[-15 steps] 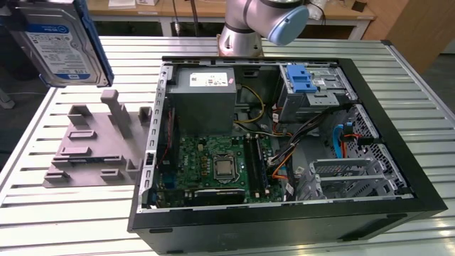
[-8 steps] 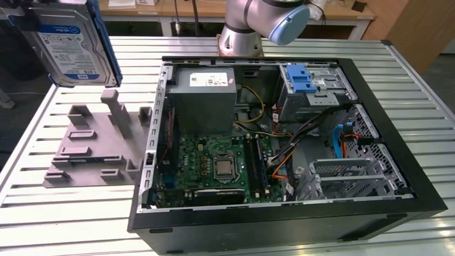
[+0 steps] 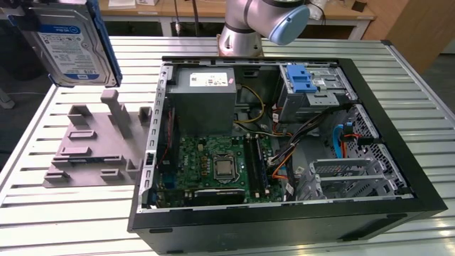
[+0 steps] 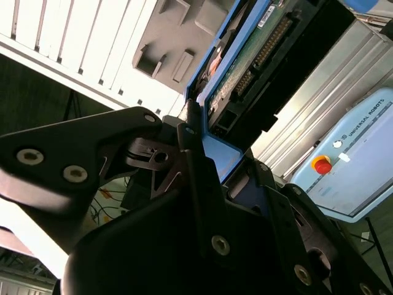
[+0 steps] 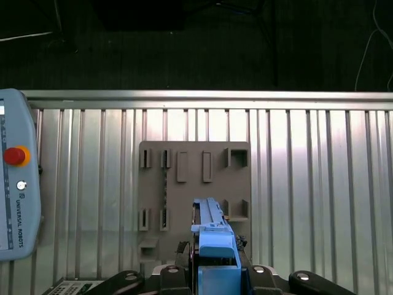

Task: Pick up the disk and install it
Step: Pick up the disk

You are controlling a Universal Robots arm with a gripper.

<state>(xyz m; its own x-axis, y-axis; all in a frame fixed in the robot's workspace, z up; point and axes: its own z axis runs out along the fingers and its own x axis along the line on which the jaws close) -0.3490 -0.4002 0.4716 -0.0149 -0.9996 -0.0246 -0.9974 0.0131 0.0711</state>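
Disk [image 3: 71, 45] hangs upright in the upper left of the exterior view, label toward the camera, clear above the grey fixture [image 3: 92, 144] and outside the open case [image 3: 284, 226]; its top runs off the frame. Gripper [image 4: 212, 150] is clamped on the disk. In the second wrist view the black fingers [image 4: 195, 184] sit either side of the blue carrier edge, with the disk's circuit-board side showing past them. The first wrist view has the carrier edge-on between the finger bases, with the fixture on the slatted table [image 5: 307, 184] beyond it. Risks, as judged: (1) the hold looks to be on the plastic carrier at one end, so the long body overhangs; a jolt or a brush against the case wall could pivot or slip it in the jaws. (2) Drive cage [image 3: 313, 88] sits at the lower right of the exterior view, well apart from the disk, with the power supply [image 3: 206, 98] and the case rim between; a low crossing would clip them. (3) Loose cables [image 3: 306, 130] lie just beside the cage and could snag the carrier or block seating. (4) Any tilt in the grip would misalign carrier and cage rails and cause a jam. Cannot tell whether the optical-drive bay's blue latch is released.
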